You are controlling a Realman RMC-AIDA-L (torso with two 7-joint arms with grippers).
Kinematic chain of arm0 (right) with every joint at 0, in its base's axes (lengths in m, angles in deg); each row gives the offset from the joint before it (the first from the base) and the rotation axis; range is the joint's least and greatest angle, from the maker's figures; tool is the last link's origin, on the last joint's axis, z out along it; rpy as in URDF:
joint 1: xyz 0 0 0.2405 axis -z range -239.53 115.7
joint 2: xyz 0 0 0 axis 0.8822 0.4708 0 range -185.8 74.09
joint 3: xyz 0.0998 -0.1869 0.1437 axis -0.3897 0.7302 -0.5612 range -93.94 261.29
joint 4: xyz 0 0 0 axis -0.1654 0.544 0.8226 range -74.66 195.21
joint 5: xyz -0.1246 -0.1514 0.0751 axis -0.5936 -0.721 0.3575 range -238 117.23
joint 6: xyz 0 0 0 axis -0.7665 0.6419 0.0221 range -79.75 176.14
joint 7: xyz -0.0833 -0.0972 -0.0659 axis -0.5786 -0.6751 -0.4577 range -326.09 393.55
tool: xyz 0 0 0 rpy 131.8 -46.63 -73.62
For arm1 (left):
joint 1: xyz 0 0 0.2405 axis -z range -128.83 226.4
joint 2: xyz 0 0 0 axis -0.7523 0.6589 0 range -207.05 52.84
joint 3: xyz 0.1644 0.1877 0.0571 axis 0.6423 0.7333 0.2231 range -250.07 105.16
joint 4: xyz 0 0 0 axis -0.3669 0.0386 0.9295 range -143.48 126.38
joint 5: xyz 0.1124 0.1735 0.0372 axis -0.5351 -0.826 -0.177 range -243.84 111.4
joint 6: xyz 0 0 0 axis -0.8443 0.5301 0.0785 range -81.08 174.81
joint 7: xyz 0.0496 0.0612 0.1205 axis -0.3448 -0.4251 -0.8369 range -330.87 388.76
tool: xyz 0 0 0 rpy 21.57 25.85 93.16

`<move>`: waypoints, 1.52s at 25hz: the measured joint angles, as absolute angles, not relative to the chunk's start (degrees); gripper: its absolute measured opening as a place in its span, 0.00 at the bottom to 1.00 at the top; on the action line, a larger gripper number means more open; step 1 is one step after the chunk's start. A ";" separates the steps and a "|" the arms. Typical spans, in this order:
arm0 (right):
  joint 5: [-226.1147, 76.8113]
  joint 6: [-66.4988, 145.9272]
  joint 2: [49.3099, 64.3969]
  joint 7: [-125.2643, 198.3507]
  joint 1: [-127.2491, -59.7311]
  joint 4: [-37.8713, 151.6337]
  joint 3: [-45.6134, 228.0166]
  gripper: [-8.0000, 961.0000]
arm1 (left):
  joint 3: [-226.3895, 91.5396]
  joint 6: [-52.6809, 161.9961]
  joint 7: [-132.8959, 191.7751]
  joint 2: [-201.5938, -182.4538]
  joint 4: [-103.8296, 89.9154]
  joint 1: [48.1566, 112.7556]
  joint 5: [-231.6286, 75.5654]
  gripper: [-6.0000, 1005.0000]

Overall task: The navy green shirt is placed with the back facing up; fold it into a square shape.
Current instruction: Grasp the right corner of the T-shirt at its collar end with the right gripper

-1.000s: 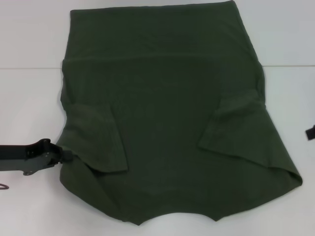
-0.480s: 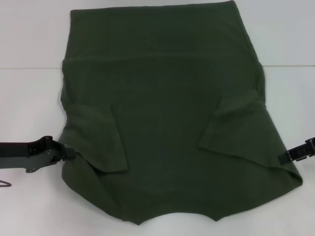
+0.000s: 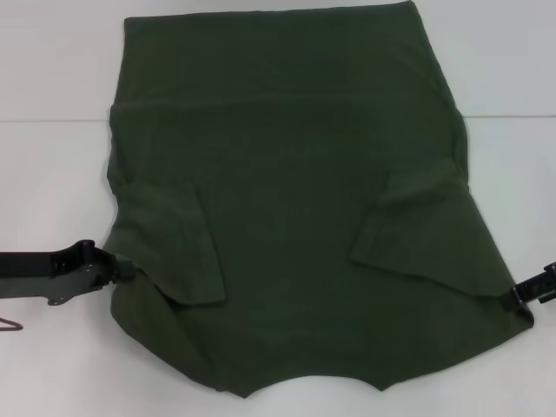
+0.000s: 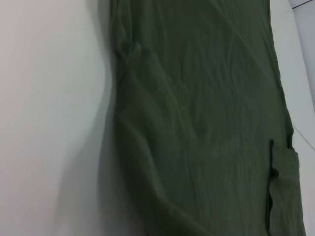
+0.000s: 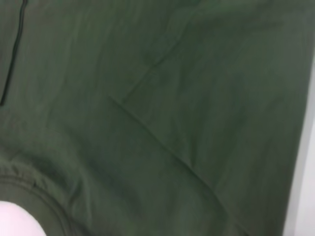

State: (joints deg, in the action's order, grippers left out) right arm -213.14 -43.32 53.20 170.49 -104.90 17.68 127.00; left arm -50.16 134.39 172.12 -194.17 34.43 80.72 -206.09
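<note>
The navy green shirt (image 3: 295, 200) lies flat with its plain back up across the middle of the white table (image 3: 52, 174). Both sleeves are folded inward onto the body. The collar end is nearest me and the hem is at the far side. My left gripper (image 3: 123, 270) reaches in from the left and touches the shirt's left edge just below the folded sleeve. My right gripper (image 3: 514, 298) comes in from the right and meets the shirt's near right corner. The left wrist view shows the shirt (image 4: 206, 123) beside bare table. Green cloth of the shirt (image 5: 157, 108) nearly fills the right wrist view.
A seam line (image 3: 512, 115) runs across the table behind the sleeves. A small reddish wire shape (image 3: 9, 326) lies at the near left, below my left arm. Bare table surface shows on both sides of the shirt.
My right gripper has come in from the right edge and dropped to the shirt's near right corner. My left gripper has crept slightly toward the shirt's left edge. The shirt has not moved.
</note>
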 joint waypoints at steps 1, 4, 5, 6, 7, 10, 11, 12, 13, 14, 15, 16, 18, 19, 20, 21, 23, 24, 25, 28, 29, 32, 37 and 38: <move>-213.17 -43.03 53.20 170.71 -104.90 17.72 127.08 0.85 | -50.15 134.37 172.12 -194.18 34.43 80.67 -206.08 0.02; -213.45 -41.94 53.21 171.45 -104.82 17.83 127.27 0.85 | -50.18 134.32 172.12 -194.18 34.39 80.59 -206.06 0.02; -213.70 -41.49 53.24 171.69 -104.77 17.83 127.29 0.85 | -50.24 134.32 172.11 -194.18 34.37 80.58 -206.05 0.02; -213.95 -41.11 53.30 171.87 -104.74 17.83 127.30 0.85 | -50.26 134.31 172.11 -194.18 34.36 80.58 -206.05 0.02; -214.22 -40.86 53.46 172.06 -104.71 17.84 127.32 0.84 | -50.26 134.31 172.12 -194.18 34.35 80.57 -206.05 0.02; -214.68 -40.15 53.98 172.46 -104.59 17.84 127.33 0.83 | -50.28 134.28 172.12 -194.18 34.34 80.56 -206.05 0.02; -214.76 -40.04 54.10 172.50 -104.58 17.85 127.33 0.83 | -50.28 134.26 172.11 -194.18 34.34 80.55 -206.05 0.02; -214.86 -39.82 54.27 172.54 -104.58 17.88 127.32 0.83 | -50.28 134.24 172.11 -194.18 34.34 80.55 -206.05 0.02; -214.96 -39.72 54.38 172.56 -104.57 17.90 127.33 0.83 | -50.26 134.23 172.11 -194.18 34.34 80.54 -206.05 0.02; -215.12 -39.54 54.50 172.58 -104.56 17.91 127.32 0.82 | -50.25 134.23 172.11 -194.20 34.34 80.52 -206.05 0.02; -215.30 -39.29 54.59 172.60 -104.56 17.91 127.31 0.82 | -50.25 134.22 172.11 -194.22 34.34 80.50 -206.05 0.02; -215.59 -39.08 54.72 172.60 -104.55 17.91 127.31 0.82 | -50.25 134.22 172.12 -194.25 34.31 80.47 -206.05 0.02; -216.13 -38.63 55.07 172.60 -104.54 17.91 127.30 0.81 | -50.29 134.23 172.12 -194.26 34.27 80.43 -206.05 0.02; -216.26 -38.40 55.23 172.60 -104.54 17.91 127.29 0.81 | -50.30 134.24 172.11 -194.26 34.25 80.42 -206.05 0.02; -216.32 -38.30 55.41 172.58 -104.54 17.92 127.28 0.80 | -50.30 134.26 172.11 -194.27 34.23 80.42 -206.05 0.02; -216.35 -38.18 55.52 172.55 -104.54 17.91 127.28 0.80 | -50.31 134.28 172.12 -194.27 34.23 80.42 -206.05 0.02; -216.39 -38.02 55.82 172.47 -104.55 17.91 127.28 0.79 | -50.27 134.29 172.11 -194.27 34.23 80.42 -206.05 0.02; -216.41 -37.96 55.97 172.45 -104.60 17.91 127.34 0.79 | -50.22 134.30 172.11 -194.27 34.23 80.42 -206.05 0.02; -216.44 -37.93 56.12 172.44 -104.65 17.91 127.52 0.79 | -50.20 134.30 172.11 -194.27 34.23 80.42 -206.05 0.02; -216.51 -37.71 56.50 172.56 -104.77 17.95 128.49 0.78 | -50.26 134.29 172.11 -194.27 34.23 80.42 -206.05 0.02; -216.58 -37.66 56.63 172.63 -104.77 17.97 128.74 0.78 | -50.26 134.30 172.11 -194.27 34.24 80.42 -206.05 0.02; -216.87 -37.58 57.08 172.81 -104.84 18.00 129.24 0.77 | -50.35 134.31 172.12 -194.27 34.25 80.42 -206.05 0.02; -216.80 -37.60 57.75 172.88 -105.41 18.01 129.38 0.75 | -50.23 134.29 172.16 -194.27 34.26 80.50 -206.05 0.02; -216.68 -37.70 57.93 172.78 -105.56 18.00 129.37 0.75 | -50.18 134.29 172.18 -194.28 34.26 80.55 -206.05 0.02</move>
State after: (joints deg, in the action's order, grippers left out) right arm -216.68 -37.70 57.93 172.78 -105.56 18.00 129.37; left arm -50.18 134.29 172.18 -194.28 34.26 80.55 -206.05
